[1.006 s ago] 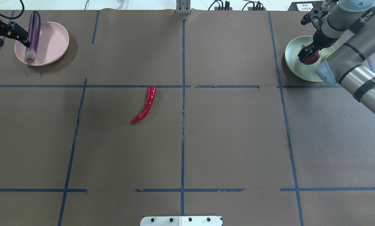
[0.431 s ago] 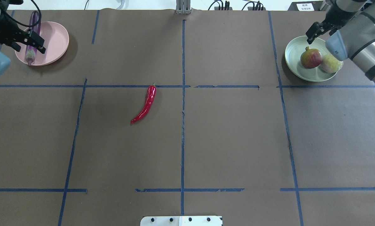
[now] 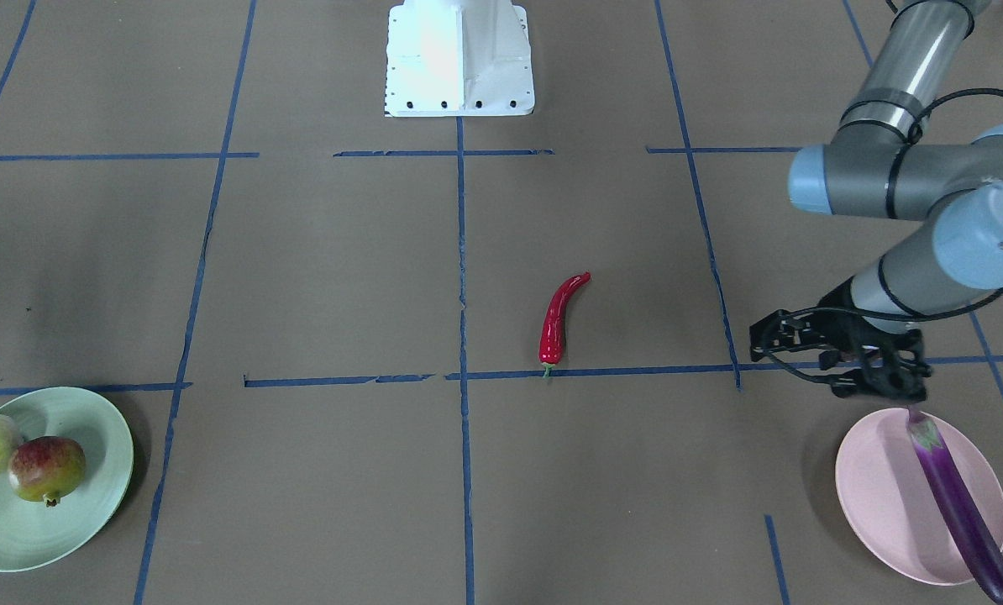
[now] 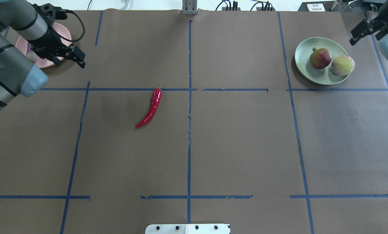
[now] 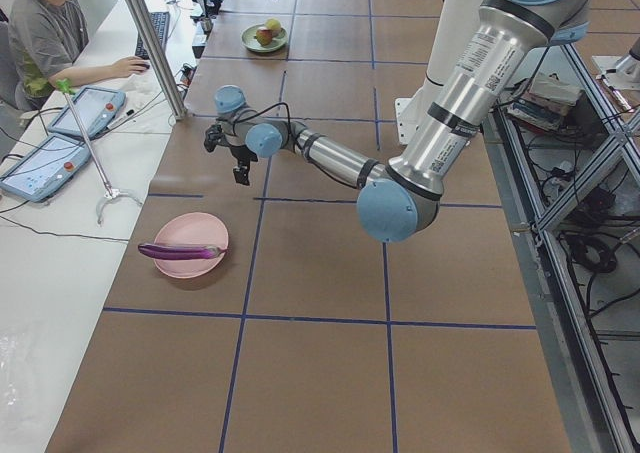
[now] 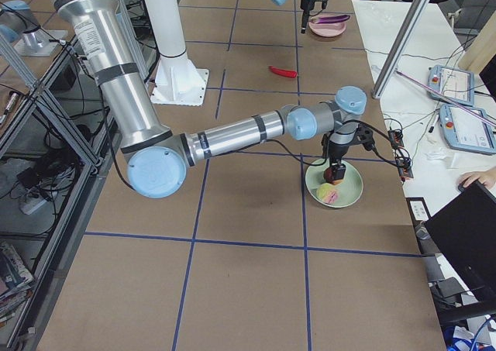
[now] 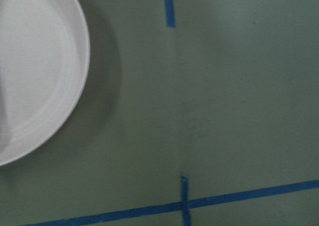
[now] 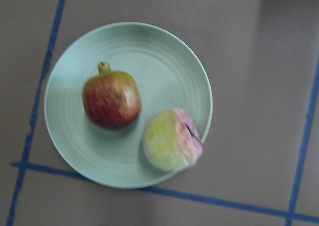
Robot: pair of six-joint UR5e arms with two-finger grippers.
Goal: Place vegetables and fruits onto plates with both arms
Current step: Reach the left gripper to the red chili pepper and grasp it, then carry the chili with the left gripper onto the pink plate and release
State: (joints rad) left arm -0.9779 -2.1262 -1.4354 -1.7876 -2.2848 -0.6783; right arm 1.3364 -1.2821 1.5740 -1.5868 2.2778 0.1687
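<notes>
Brown table paper (image 4: pixel 246 146): gridded with blue tape (image 4: pixel 189 58); one task item lay loose on it.
Chili (image 4: pixel 150 109): lay flat on the paper, well apart from both plates, just to the robot's left of the centre tape line.
Chili axis: roughly near-to-far. The green stem pointed away from the robot and met a cross tape line. The red tip curved back toward the robot and its left.
Pink plate (image 3: pixel 879 487): far left of the table; carried the eggplant (image 3: pixel 955 496).
Eggplant axis: near-to-far across the plate, cap toward the robot, rounded end overhanging the far rim. Judged reason: it was longer than the plate was wide, so it had to bridge the rim.
Green plate (image 4: pixel 306 48): far right of the table; held the pomegranate (image 4: pixel 320 58) and peach (image 4: pixel 342 65) just beside each other, contact not resolvable. Judged reason: round fruit settles into the shallow dish.
Pomegranate nub: pointed away from the robot.
Left gripper (image 4: pixel 80 59): jaws apart, nothing between them; hung over bare paper just beside the pink plate, on the chili's side.
Right gripper (image 4: pixel 356 35): jaws apart, empty; raised near the green plate, its wrist view looking down on both fruits.
Progress (judgement): three of four items plated; chili outstanding.
Next (judgement): left arm, since the chili lay in its half; pinch across the short axis at mid-body.
</notes>
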